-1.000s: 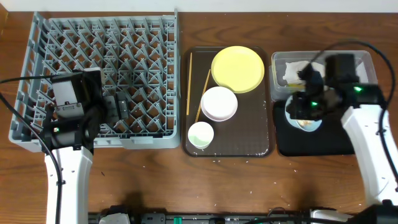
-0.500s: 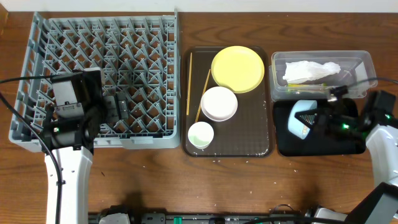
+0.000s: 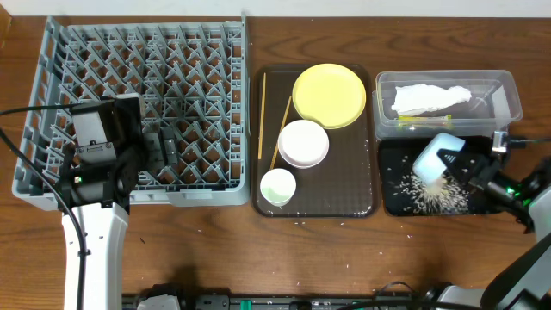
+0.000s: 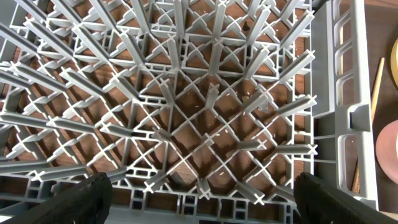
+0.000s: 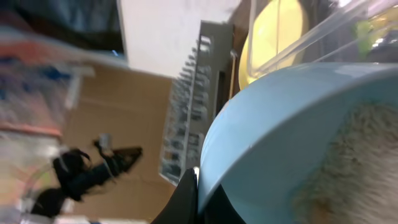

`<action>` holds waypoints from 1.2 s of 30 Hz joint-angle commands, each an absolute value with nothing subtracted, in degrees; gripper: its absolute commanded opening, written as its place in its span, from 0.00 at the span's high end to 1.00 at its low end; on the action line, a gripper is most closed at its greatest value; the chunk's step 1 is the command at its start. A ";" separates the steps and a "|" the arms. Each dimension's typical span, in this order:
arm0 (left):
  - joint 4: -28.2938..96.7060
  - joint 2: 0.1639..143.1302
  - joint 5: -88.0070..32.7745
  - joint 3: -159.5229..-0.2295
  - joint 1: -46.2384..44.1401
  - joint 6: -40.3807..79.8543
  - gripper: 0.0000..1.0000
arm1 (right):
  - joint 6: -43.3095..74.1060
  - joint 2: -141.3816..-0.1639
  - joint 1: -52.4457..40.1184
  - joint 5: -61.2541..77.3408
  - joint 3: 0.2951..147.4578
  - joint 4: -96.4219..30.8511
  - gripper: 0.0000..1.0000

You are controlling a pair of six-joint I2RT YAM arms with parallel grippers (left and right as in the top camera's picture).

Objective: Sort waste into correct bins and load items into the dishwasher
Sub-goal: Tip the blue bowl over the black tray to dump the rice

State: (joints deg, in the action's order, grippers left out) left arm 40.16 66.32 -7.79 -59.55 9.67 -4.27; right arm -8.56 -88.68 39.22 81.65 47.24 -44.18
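Pincer of right arm (image 3: 453,162) tight on light blue bowl (image 3: 430,156) above black tray (image 3: 389,160)

no words, numbers or brand marks can be read in any view. the snack wrapper (image 3: 428,119) in the clear tub (image 3: 448,76), far right, is too small to show print.

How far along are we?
Done: the napkin lies in the clear tub. In hand: the right gripper tips the light blue bowl, rice spilling onto the black tray. Left: plate, white bowl, cup and chopsticks wait on the brown tray; the rack holds no dishes.
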 commanded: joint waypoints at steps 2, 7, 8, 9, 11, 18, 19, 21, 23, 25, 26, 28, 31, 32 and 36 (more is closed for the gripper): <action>40.25 66.57 -8.36 -60.55 9.96 -3.77 0.05 | -5.54 -92.14 42.37 88.66 47.00 -44.07 0.99; 40.25 66.57 -8.36 -60.55 9.96 -3.77 0.06 | 1.43 -95.59 44.66 89.32 47.00 -43.88 0.99; 40.25 66.57 -8.36 -60.55 9.96 -3.77 0.05 | 3.03 -96.07 44.99 89.32 47.00 -43.88 0.99; 40.25 66.57 -8.36 -60.55 9.96 -3.77 0.06 | 4.67 -96.44 45.32 89.32 47.00 -43.90 0.99; 40.25 66.57 -8.36 -60.55 9.96 -3.77 0.06 | 7.79 -96.77 45.84 89.30 47.00 -43.90 0.99; 40.25 66.57 -8.36 -60.55 9.96 -3.77 0.06 | 11.33 -96.75 46.98 89.34 47.03 -42.04 0.99; 40.25 66.57 -8.36 -60.55 9.96 -3.77 0.06 | 12.34 -96.73 46.96 89.36 47.03 -43.16 0.99; 40.25 66.57 -8.36 -60.55 9.96 -3.77 0.06 | 11.51 -96.64 46.96 89.32 47.03 -44.18 0.99; 40.25 66.57 -8.36 -60.55 9.96 -3.77 0.06 | 11.11 -96.64 46.96 89.34 47.03 -43.72 0.99; 40.25 66.57 -8.36 -60.55 9.96 -3.77 0.05 | 10.61 -96.64 46.96 89.34 47.03 -43.18 0.99; 40.25 66.57 -8.36 -60.55 9.96 -3.77 0.06 | 10.59 -96.64 46.89 89.34 47.03 -43.03 0.99; 40.25 66.57 -8.36 -60.55 9.96 -3.77 0.05 | 9.17 -96.47 46.78 89.34 47.03 -43.05 0.99; 40.25 66.57 -8.36 -60.55 9.96 -3.77 0.06 | 5.78 -95.53 46.39 89.17 47.03 -43.62 0.99; 40.25 66.57 -8.36 -60.55 9.96 -3.77 0.05 | 4.75 -94.94 46.00 88.38 47.03 -44.01 0.99; 40.25 66.57 -8.36 -60.55 9.96 -3.77 0.06 | 4.43 -92.01 44.80 84.66 47.05 -43.70 0.99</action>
State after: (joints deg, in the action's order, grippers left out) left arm 40.16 66.32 -7.79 -59.55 9.67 -4.27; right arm 6.87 -95.07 45.93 85.47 47.13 -43.83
